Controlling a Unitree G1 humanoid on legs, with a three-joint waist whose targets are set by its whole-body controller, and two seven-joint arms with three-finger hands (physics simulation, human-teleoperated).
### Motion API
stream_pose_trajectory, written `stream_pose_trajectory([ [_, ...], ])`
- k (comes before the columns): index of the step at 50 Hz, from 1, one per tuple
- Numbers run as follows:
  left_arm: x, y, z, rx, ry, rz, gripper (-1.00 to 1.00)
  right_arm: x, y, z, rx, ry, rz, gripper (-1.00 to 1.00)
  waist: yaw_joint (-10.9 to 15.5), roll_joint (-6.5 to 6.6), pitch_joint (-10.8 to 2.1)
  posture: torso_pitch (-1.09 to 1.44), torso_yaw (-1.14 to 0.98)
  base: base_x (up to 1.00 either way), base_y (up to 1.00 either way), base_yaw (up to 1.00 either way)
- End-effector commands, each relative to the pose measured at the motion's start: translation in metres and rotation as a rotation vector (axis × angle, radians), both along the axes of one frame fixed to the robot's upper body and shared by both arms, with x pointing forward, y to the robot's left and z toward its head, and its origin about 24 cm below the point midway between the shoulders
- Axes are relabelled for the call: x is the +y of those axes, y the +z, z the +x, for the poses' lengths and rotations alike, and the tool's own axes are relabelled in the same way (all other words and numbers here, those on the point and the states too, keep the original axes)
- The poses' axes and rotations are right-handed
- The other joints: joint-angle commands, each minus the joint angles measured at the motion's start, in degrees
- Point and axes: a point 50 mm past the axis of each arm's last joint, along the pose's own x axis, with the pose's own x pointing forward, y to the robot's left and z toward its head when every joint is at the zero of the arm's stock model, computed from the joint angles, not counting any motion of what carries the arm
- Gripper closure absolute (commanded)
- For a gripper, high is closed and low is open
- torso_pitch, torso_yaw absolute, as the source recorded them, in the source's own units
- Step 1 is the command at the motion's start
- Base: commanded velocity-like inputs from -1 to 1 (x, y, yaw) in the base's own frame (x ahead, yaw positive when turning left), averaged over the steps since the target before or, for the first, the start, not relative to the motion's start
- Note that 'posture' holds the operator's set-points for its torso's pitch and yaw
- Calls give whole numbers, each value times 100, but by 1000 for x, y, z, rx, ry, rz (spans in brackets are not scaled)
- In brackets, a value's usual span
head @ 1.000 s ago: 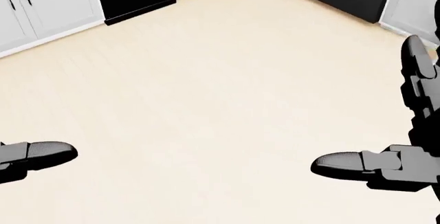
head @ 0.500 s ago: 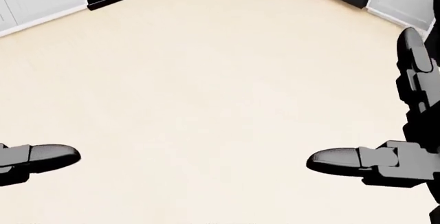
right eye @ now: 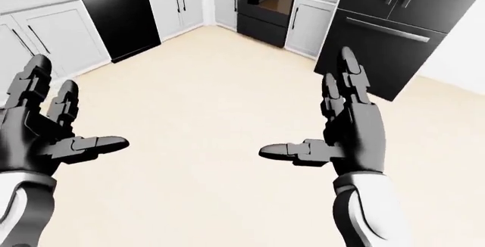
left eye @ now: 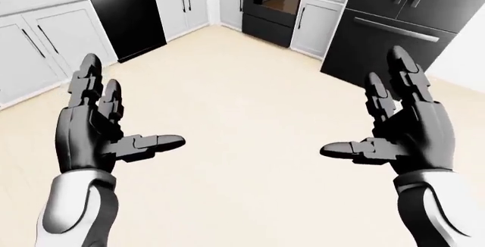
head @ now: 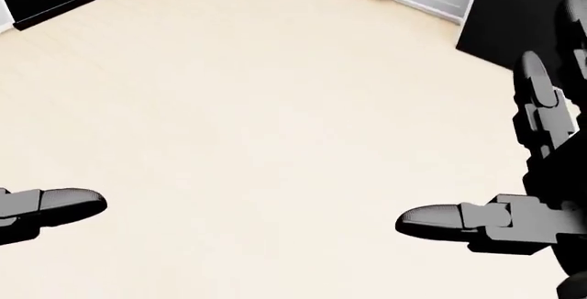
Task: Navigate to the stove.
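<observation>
The stove is a black range with a glass oven door, set between white cabinets at the top middle of the left-eye view, across the pale floor. My left hand is open and empty at the lower left, fingers spread upward. My right hand is open and empty at the lower right. In the head view only a left fingertip and the right hand show over the floor.
A black dishwasher stands among white cabinets on the left. A tall black fridge stands right of the stove. White cabinets flank the stove. Pale wooden floor lies between me and the stove.
The whole head view has shifted: the camera turned, so the dishwasher slid off to the upper left and the black fridge came in at the upper right. My hands kept their pose.
</observation>
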Motion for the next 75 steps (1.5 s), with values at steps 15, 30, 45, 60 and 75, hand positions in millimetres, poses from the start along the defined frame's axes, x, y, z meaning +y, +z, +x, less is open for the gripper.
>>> stream_pose_trajectory([
  [15, -5, 12, -5, -82, -21, 21, -100, -3, 8, -3, -58, -32, -13, -100, 58, -275, -157, 0, 0, 17, 0, 0],
  [30, -6, 12, -4, -82, -22, 19, -100, -5, 9, -4, -58, -40, -14, -100, 10, 305, -144, 0, 0, 18, 0, 0],
  [45, -5, 10, -4, -78, -19, 20, -100, -3, 8, -4, -56, -40, -19, -100, 49, -295, -214, 0, 0, 18, 0, 0],
  [60, -3, 10, -4, -82, -11, 21, -100, -4, 8, -5, -57, -42, -19, -100, -25, 453, -162, 0, 0, 18, 0, 0],
  [75, -5, 9, -3, -78, -14, 25, -100, -6, 8, -3, -54, -46, -15, -100, -12, -244, -189, 0, 0, 18, 0, 0],
])
